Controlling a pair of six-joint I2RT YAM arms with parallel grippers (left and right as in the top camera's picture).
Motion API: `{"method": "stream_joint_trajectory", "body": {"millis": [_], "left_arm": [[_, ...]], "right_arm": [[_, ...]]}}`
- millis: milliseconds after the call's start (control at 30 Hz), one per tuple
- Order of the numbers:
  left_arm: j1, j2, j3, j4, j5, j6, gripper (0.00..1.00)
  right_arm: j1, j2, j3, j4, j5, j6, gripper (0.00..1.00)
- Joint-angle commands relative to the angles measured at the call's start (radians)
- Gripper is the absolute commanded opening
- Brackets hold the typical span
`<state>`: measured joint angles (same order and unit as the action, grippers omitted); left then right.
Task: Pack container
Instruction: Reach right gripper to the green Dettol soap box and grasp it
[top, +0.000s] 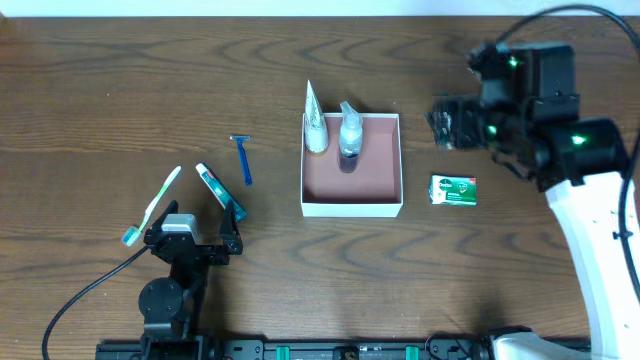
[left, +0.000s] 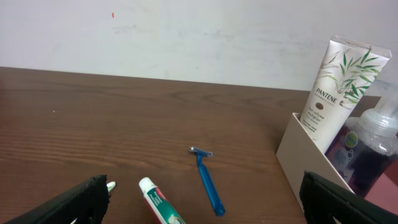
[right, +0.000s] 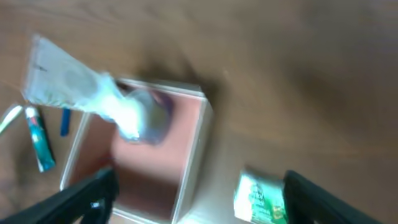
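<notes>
— How is the left gripper (top: 193, 238)?
— Its two black fingers are spread wide and hold nothing. The toothpaste tube with white cap and green-red print (top: 220, 192) lies at its 1 o'clock, with the near end just beside one finger. Farther out on the same 1 o'clock line lies the blue plastic razor (top: 242, 160). The white toothbrush with green head (top: 152, 205) is at 10 o'clock. All of them lie on the brown wooden table (top: 100, 100).
— And the right gripper (top: 440, 122)?
— It is also wide open and empty, though its own camera gives a blurred picture. The small green soap box (top: 453, 190) lies at its 6 o'clock. The square shallow cardboard container (top: 352, 208), white outside and dusty pink inside, is at its 8 o'clock.
— What is inside the container?
— A white Pantene tube (top: 316, 125) stands in the 11 o'clock corner. A clear pump bottle with purple liquid (top: 349, 135) stands just beside it, at 12 o'clock against the far wall.
</notes>
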<state>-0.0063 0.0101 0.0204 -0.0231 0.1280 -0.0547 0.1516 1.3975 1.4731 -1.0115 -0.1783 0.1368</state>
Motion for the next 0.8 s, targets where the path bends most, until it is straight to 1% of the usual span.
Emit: {"method": "stream_joint_trajectory", "body": {"millis": [0,33,133,267,467,767], "left_arm": [[0.006,-0.005,-0.016,-0.036,0.018,-0.002,0.98],[0.006,-0.005,-0.016,-0.036,0.018,-0.002,0.98],[0.006,-0.005,-0.016,-0.036,0.018,-0.002,0.98],[0.006,-0.005,-0.016,-0.036,0.018,-0.002,0.98],[0.006,-0.005,-0.016,-0.036,0.018,-0.002,0.98],[0.006,-0.005,-0.016,-0.036,0.018,-0.002,0.98]], "right_arm": [[-0.037,0.024,0.002,-0.12,0.091,0.082,0.98],[-0.046,0.036,0.002,-0.159,0.096,0.096,0.99],[-0.06,0.078,0.002,-0.222,0.095,0.103,0.99],[-0.06,0.137,0.002,-0.249,0.097,0.103,0.99],[-0.06,0.253,-0.023,-0.223,0.157,0.148,0.99],[-0.062,0.432,-0.077,-0.154,0.156,0.163,0.99]]}}
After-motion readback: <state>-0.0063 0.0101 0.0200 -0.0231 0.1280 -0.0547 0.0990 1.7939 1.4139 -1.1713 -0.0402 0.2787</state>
